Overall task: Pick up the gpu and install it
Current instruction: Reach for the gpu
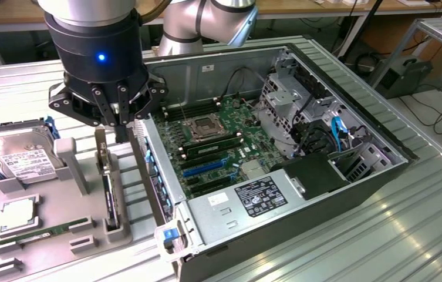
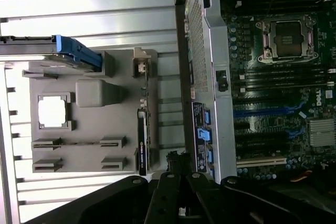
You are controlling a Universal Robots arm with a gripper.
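Pincer hangs pressed together, pinching nothing, with the gpu just below it, standing on edge in a grey holder. The card looks light, stiff and fragile. Its bare upper edge seems the safest hold, away from components.

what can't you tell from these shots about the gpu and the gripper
- gpu: stands on edge in the grey holder; its fan face is turned away in the exterior and wrist views.
- gripper: shut above the gpu; the exterior view's angle hides whether it touches the card's top edge.
- motherboard slots: too small to tell which one fits the card.
- hard drive: cut off by the wrist picture's edge.
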